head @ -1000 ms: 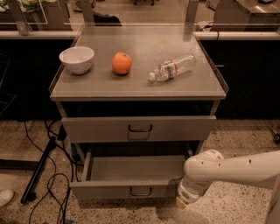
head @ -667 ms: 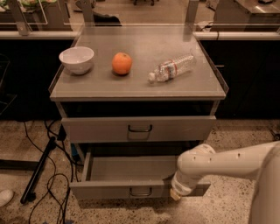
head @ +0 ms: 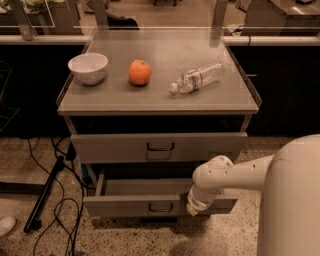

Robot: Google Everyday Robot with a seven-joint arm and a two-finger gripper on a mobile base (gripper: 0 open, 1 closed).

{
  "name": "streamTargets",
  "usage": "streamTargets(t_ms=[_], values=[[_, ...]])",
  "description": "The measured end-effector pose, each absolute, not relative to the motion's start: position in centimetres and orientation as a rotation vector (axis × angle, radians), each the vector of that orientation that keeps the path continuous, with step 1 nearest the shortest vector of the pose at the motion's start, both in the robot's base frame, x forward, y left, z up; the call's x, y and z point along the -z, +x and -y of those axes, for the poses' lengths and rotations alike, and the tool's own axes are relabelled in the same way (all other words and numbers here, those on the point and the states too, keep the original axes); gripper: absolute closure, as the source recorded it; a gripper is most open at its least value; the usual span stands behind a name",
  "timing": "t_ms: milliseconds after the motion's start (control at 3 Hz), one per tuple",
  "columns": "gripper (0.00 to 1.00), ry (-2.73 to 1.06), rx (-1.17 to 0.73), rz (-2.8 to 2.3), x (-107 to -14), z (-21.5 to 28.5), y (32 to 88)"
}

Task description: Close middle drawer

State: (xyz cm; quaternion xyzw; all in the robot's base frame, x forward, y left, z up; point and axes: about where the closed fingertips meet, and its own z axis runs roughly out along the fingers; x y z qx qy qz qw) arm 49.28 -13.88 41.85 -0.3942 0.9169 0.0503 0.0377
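Nearest, at 4 o'clock, the robot's pale body [head: 292, 200] fills the corner. Its arm [head: 235, 175] reaches toward 9 o'clock and ends in the gripper [head: 192, 208], which sits against the front panel of the middle drawer [head: 130, 205], just to the 3 o'clock side of the handle [head: 161, 207]. Whether the gripper is clenched or released I cannot tell.

The middle drawer stands pulled well out at 6 o'clock, below the top drawer [head: 115, 147]. This looks like the start of the push. The next move calls for a straight, level shove toward 12 o'clock, square to the panel so the drawer does not skew.

The cabinet top [head: 160, 97] carries a white bowl [head: 88, 67] at 10 o'clock, an orange [head: 139, 72] beside it, and a plastic bottle [head: 196, 78] lying on its side. Cables [head: 55, 210] trail over the speckled floor [head: 30, 165] at 8 o'clock. Dark counters [head: 280, 12] cross the room at 12 o'clock.
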Motion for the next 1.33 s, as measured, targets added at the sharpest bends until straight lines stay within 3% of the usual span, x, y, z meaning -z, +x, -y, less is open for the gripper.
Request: streamTargets(t_ms=[667, 1333], values=[[1.00, -1.160, -0.136, -2.828, -41.8, 14.2, 50.2], [1.00, -1.023, -0.115, -2.773, -44.1, 14.1, 55.7]])
